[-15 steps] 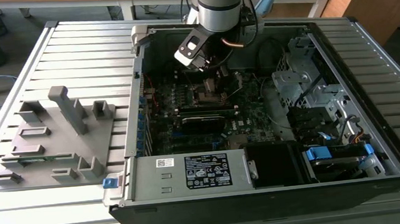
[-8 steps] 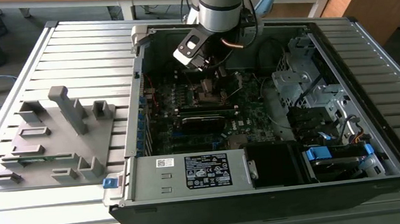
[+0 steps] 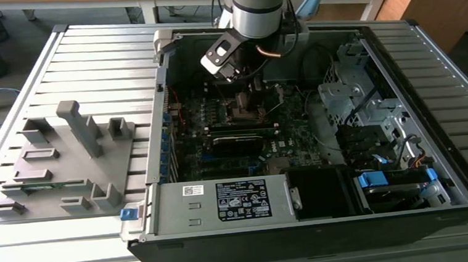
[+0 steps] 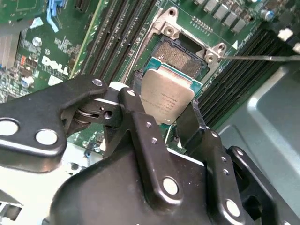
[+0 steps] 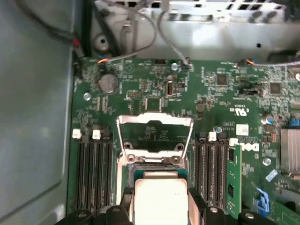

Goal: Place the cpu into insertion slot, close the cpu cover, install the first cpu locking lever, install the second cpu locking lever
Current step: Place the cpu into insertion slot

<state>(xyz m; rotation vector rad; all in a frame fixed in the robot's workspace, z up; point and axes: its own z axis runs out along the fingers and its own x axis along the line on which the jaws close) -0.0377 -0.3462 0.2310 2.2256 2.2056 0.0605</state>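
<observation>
In both wrist views my gripper (image 4: 165, 97) (image 5: 159, 200) is shut on the cpu (image 4: 164, 91) (image 5: 158, 194), a small square chip with a dull metal top held by two opposite edges. The chip hangs just above the open insertion slot (image 4: 180, 56) (image 5: 154, 168) on the green motherboard (image 5: 220, 93), slightly off the slot's centre. The cpu cover (image 5: 154, 123), a silvery frame, stands swung open behind the slot. A thin locking lever (image 4: 262, 57) juts out beside the slot. In the exterior view the gripper (image 3: 244, 96) reaches down into the computer case (image 3: 306, 218).
Memory slots (image 5: 93, 173) (image 5: 211, 173) flank the socket on both sides, and one holds a green memory stick (image 5: 233, 180). A metal drive cage (image 3: 355, 98) and power supply (image 3: 222, 203) sit inside the case. A grey fixture (image 3: 62, 155) rests on the slatted table (image 3: 97, 60) at the exterior view's left.
</observation>
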